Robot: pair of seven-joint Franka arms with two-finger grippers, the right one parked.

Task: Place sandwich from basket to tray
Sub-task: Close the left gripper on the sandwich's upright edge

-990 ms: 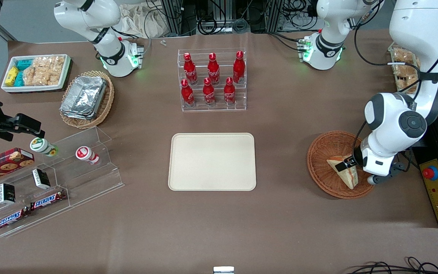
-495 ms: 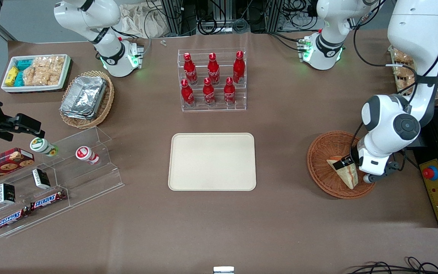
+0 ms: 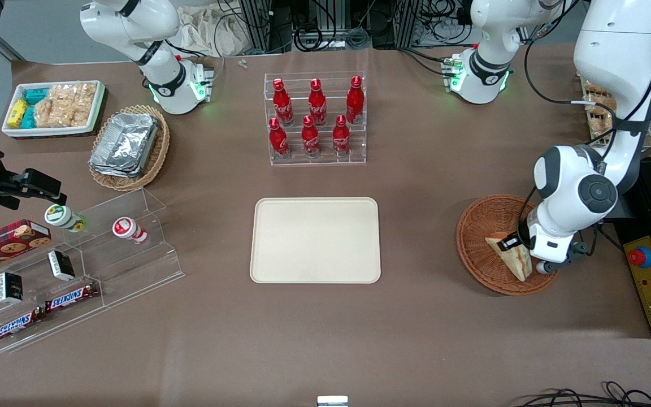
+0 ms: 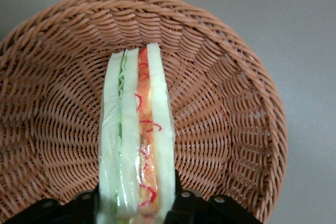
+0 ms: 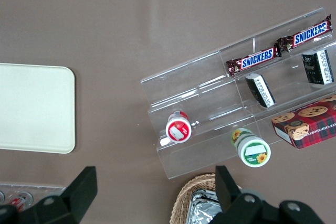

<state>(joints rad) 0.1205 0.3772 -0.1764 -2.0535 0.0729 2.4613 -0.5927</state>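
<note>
— So, where are we seeing the sandwich point(image 4: 137, 145)?

— Standing on edge in the basket point(image 3: 484, 226), toward the working arm's end of the table.

— And the gripper point(image 4: 137, 203)?

— We're seeing it clamped on the sandwich; the tray point(image 3: 315, 239) is lying well apart.

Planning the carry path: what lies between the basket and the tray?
Only bare table; the front view shows it. The claw holds the sandwich in the basket, tray waiting.

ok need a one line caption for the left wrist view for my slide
Left arm's pincer shut on a white-bread triangular sandwich with red-orange filling, inside the reddish-brown round woven wicker basket.
</note>
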